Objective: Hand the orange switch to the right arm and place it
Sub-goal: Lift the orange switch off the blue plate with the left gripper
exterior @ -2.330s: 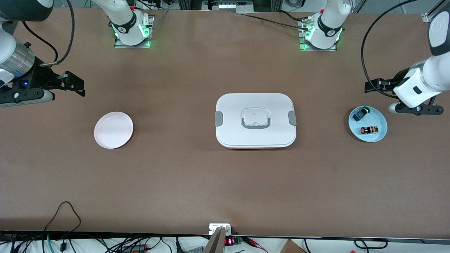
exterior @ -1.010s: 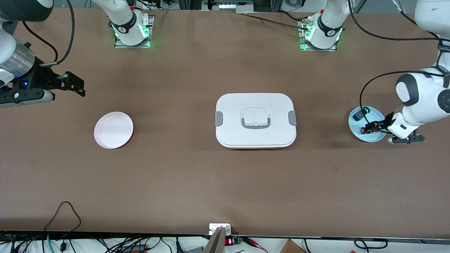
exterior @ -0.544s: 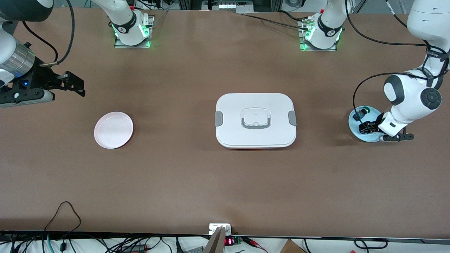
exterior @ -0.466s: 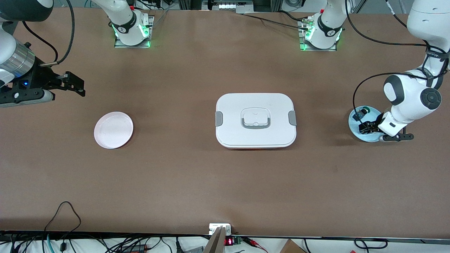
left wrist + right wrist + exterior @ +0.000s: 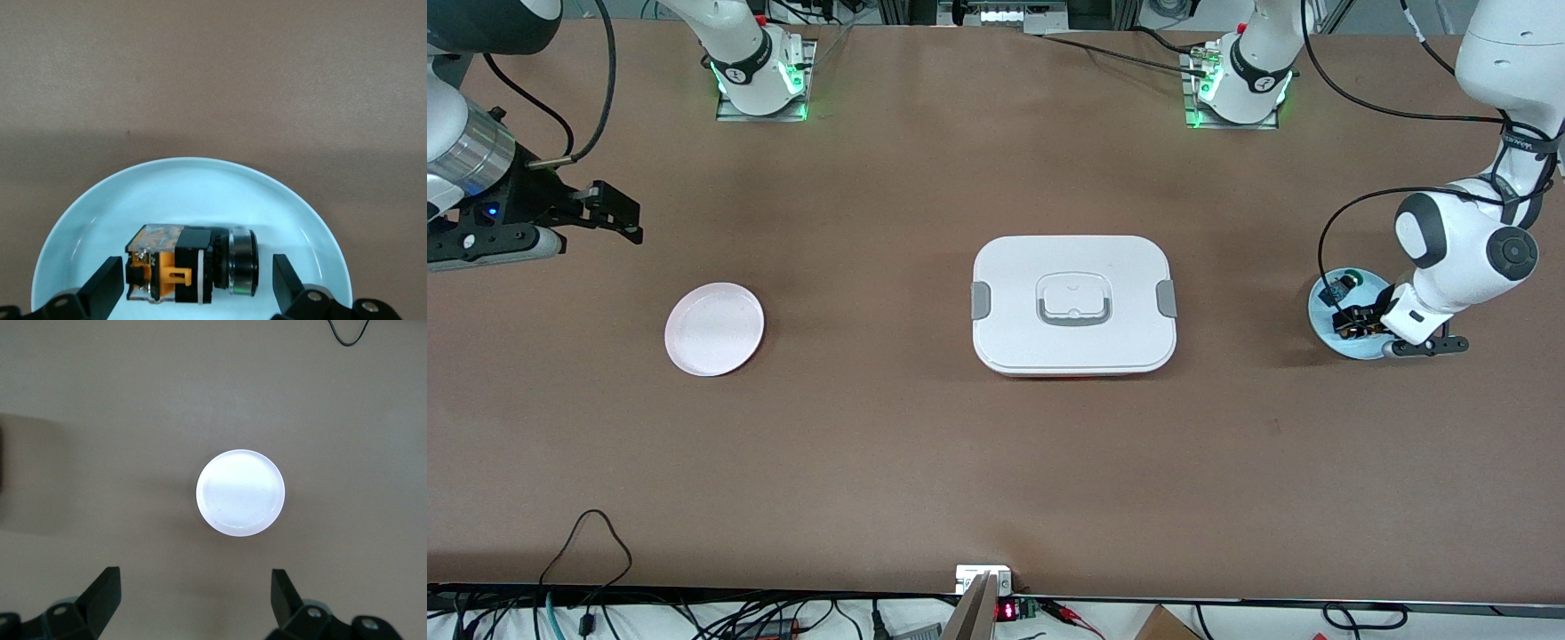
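Observation:
The orange switch (image 5: 190, 265), black with an orange band, lies on its side on the light blue plate (image 5: 200, 187) at the left arm's end of the table. My left gripper (image 5: 197, 285) is low over that plate (image 5: 1323, 311), open, with one finger at each end of the switch and a small gap at both ends. In the front view the left gripper (image 5: 1356, 322) hides most of the switch. My right gripper (image 5: 618, 218) waits open and empty, in the air at the right arm's end, looking down on the pale pink plate (image 5: 241, 492).
A small blue-black part with a green cap (image 5: 1343, 286) lies on the blue plate, farther from the front camera than the switch. A white lidded box (image 5: 1074, 304) stands mid-table. The pink plate (image 5: 714, 329) sits toward the right arm's end.
My left arm has swung in and come down over the blue plate, bringing its open fingers around the orange switch. The right arm has not moved.

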{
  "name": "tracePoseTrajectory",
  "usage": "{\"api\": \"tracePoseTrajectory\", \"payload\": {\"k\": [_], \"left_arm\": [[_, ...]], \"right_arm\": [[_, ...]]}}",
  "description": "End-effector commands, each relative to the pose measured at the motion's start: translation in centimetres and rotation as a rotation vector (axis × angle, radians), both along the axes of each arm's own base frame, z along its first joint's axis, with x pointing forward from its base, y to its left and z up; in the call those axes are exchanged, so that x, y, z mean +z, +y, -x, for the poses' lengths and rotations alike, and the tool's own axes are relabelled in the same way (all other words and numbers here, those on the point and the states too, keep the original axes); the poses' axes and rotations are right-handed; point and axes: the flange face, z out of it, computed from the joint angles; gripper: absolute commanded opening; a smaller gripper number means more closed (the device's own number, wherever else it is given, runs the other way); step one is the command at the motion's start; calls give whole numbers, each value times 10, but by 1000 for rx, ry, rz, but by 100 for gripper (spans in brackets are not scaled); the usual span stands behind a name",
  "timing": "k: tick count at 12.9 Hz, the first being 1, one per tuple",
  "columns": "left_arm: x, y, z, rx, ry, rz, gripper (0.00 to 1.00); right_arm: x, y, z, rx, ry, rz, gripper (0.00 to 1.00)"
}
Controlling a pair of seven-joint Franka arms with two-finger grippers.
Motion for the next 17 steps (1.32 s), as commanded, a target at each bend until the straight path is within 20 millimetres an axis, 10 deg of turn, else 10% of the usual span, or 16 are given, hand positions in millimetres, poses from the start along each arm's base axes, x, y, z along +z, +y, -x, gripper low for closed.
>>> {"api": "tracePoseTrajectory", "payload": {"k": [1, 3, 9, 17], "left_arm": [[2, 1, -5, -9, -12, -6, 53], [-1, 0, -5, -16, -5, -3, 33], [78, -9, -41, -55, 159, 58, 33], [166, -72, -58, -265, 292, 520, 33]], "right_arm": [[6, 2, 0, -4, 7, 9, 100], [5, 2, 0, -6, 9, 9, 100], [4, 1, 0, -7, 10, 9, 100], [5, 0, -1, -9, 9, 9, 100]]}}
